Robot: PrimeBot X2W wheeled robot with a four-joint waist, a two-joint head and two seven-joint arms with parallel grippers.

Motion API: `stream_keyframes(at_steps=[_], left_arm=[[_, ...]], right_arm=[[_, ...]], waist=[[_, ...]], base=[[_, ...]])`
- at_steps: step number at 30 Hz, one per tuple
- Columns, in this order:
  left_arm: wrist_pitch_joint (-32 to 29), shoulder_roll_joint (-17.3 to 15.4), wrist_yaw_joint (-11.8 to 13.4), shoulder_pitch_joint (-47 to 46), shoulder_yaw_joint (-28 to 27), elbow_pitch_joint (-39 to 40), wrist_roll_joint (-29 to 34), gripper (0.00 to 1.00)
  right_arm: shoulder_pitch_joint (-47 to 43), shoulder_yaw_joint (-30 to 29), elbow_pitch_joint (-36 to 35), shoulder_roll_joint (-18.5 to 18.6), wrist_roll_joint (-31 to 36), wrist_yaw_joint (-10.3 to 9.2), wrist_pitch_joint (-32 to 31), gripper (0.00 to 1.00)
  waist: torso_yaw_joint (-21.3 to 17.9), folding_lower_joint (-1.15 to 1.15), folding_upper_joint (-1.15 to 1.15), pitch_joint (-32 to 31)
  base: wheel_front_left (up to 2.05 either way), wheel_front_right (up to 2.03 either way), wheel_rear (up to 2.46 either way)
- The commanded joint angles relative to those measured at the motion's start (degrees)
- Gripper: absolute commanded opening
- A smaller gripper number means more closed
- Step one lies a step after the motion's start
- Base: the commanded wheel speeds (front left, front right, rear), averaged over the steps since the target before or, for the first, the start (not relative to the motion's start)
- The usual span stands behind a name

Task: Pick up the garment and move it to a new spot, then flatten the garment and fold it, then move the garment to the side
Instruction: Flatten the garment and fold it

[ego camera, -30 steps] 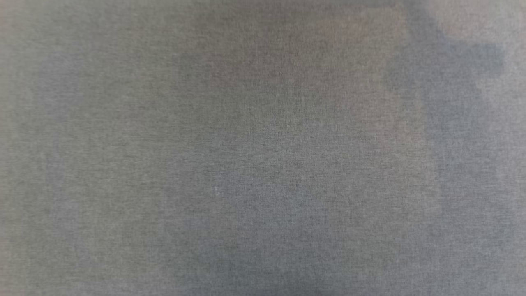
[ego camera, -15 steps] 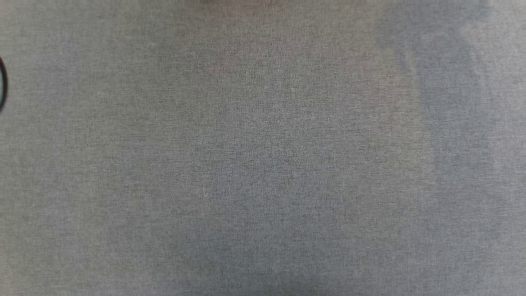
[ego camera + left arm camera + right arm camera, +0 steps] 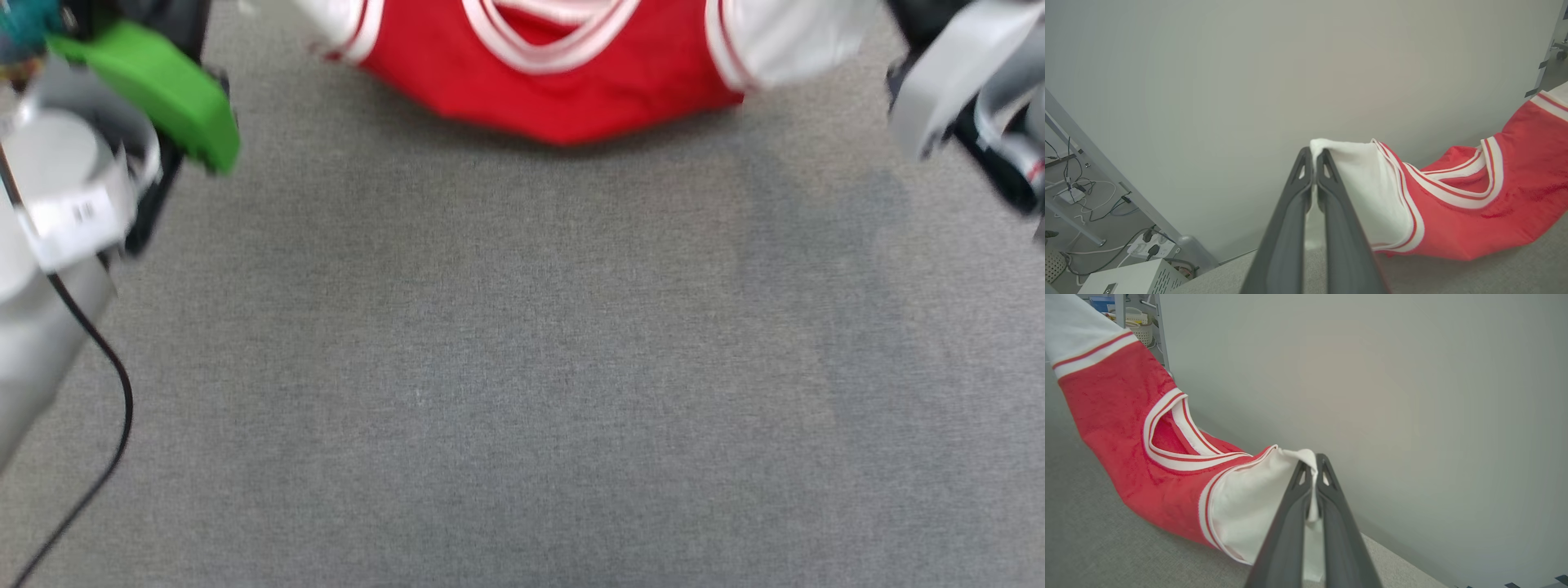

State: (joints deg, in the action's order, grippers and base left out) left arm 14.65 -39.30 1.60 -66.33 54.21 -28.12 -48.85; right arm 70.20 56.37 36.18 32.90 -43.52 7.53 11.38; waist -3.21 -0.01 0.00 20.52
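The garment (image 3: pixel 563 90), red with white sleeves and a red-white striped collar, hangs slack along the top edge of the head view, and its red lower fold hangs above the grey table (image 3: pixel 522 367). My left gripper (image 3: pixel 1314 153) is shut on the tip of one white sleeve (image 3: pixel 1372 192). My right gripper (image 3: pixel 1312 463) is shut on the other white sleeve (image 3: pixel 1249 514). The red body (image 3: pixel 1118 416) sags between them, its collar (image 3: pixel 1470 192) open toward the cameras. My left wrist (image 3: pixel 73 180) with a green part and my right wrist (image 3: pixel 963 73) flank the garment.
A plain pale wall (image 3: pixel 1249 81) stands behind the table. Down at the left wrist view's lower left, cables, a power strip (image 3: pixel 1143 249) and a white box (image 3: pixel 1126 277) lie on the floor. A rack with baskets (image 3: pixel 1141 330) stands beyond the garment. A black cable (image 3: pixel 114 376) hangs from my left arm.
The head camera has shifted: earlier it showed blurred grey table cloth, now the garment and both wrists come in along its top and sides.
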Motion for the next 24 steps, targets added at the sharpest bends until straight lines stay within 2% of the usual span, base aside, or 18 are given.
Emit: stream_keyframes(at_steps=[1, 6, 11, 20, 24], left_arm=[[0.3, -1.0, 0.8, 4.8, -0.7, 1.4, -0.8, 0.00], [0.3, -2.1, 3.3, 19.8, -4.6, 6.9, -2.0, 0.00], [0.3, -2.7, 4.1, 33.7, -7.5, 9.3, -1.5, 0.00], [0.3, -2.4, 3.2, 49.9, -11.9, 8.4, -1.2, 0.00], [0.3, -2.6, 2.9, 55.6, -13.5, 6.7, -1.0, 0.00]], right_arm=[[-3.9, 0.7, -1.1, 0.4, -0.9, -0.04, 0.3, 0.00], [-15.0, 1.3, -3.4, 1.6, -2.6, -0.04, 0.3, 0.00], [-26.7, 0.0, -5.9, 3.3, -3.8, -0.04, 0.5, 0.00], [-47.1, -9.8, -9.3, 4.8, -5.1, -0.04, 1.4, 0.00], [-55.4, -14.5, -10.8, 5.2, -2.9, -0.04, 0.6, 0.00]], waist=[[-0.9, 0.01, 0.00, -3.7], [-0.9, 0.01, 0.00, -7.7], [-0.1, 0.01, 0.00, -11.2], [1.3, 0.01, 0.00, -16.6], [1.0, 0.01, 0.00, -18.4]], base=[[0.00, 0.00, 0.00], [0.00, 0.00, 0.00], [0.00, 0.00, 0.00], [0.00, 0.00, 0.00], [0.00, 0.00, 0.00]])
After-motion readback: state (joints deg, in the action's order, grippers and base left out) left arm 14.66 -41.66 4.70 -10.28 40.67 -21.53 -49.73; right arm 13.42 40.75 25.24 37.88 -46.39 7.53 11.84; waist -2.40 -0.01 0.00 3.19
